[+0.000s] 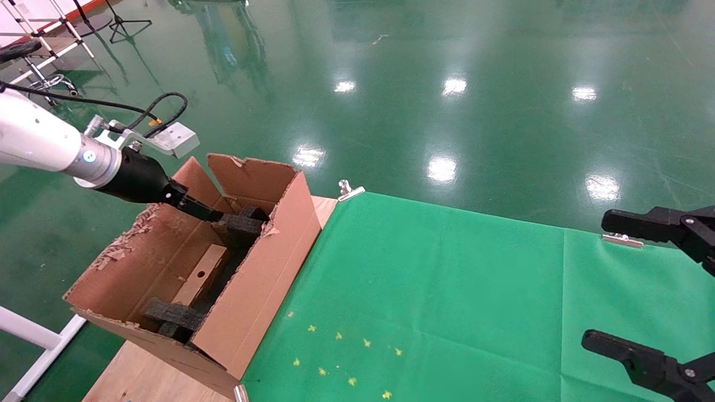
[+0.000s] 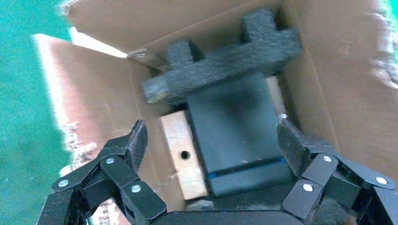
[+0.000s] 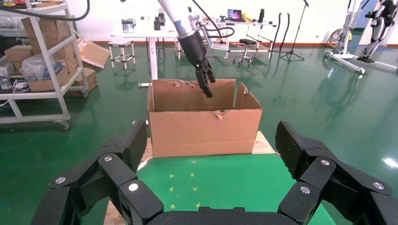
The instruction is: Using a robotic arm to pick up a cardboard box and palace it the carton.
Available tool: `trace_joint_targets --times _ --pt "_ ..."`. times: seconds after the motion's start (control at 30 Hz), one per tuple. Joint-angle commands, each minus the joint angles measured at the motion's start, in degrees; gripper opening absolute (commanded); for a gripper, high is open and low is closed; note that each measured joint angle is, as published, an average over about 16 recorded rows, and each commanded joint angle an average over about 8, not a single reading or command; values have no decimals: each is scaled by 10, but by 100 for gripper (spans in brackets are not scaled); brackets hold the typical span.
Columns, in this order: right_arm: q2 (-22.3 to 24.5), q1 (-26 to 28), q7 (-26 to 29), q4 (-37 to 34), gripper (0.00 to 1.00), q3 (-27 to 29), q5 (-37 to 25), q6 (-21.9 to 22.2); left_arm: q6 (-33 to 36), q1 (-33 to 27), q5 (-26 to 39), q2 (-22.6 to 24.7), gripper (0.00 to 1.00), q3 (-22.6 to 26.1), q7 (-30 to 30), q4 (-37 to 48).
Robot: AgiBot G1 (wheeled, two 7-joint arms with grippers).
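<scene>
The large brown carton (image 1: 262, 268) with ragged flaps stands on the left end of the table; it also shows in the right wrist view (image 3: 204, 124). The small flat cardboard box (image 1: 201, 273) with one round hole lies inside it, beside a dark block (image 2: 234, 136) and between black foam pieces (image 2: 220, 65). The box shows in the left wrist view (image 2: 183, 159). My left gripper (image 1: 215, 215) on the white robotic arm (image 1: 39, 142) reaches into the carton's far end. In its own view the left gripper (image 2: 213, 140) is open, empty, above the box. My right gripper (image 1: 600, 279) is open, parked at the right.
A green cloth (image 1: 447, 301) covers the wooden table (image 1: 145, 379), held by metal clips (image 1: 349, 190). Small yellow marks (image 1: 346, 357) dot the cloth near the carton. The glossy green floor (image 1: 447, 84) lies beyond. Shelves and tables (image 3: 42, 65) stand far behind the carton.
</scene>
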Motion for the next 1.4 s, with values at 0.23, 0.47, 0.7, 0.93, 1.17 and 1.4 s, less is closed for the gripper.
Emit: trace_joint_targets --times 0.23,0.47,0.7,0.93,1.17,1.4 --pt "0 0 0 0 100 0 0 0 13 46 -39 -10 100 -53 19 -51" --pt "0 0 0 0 100 0 0 0 33 102 -88 -23 100 -119 43 -116" --pt "0 0 0 0 100 0 0 0 53 158 -137 -36 100 -186 67 -182" --pt "0 0 0 0 100 0 0 0 75 221 -192 -50 100 -260 94 -256" --pt "0 0 0 0 100 0 0 0 100 290 -252 -66 100 -342 123 -336" --pt "0 0 0 0 100 0 0 0 125 359 -313 -82 100 -424 152 -418"
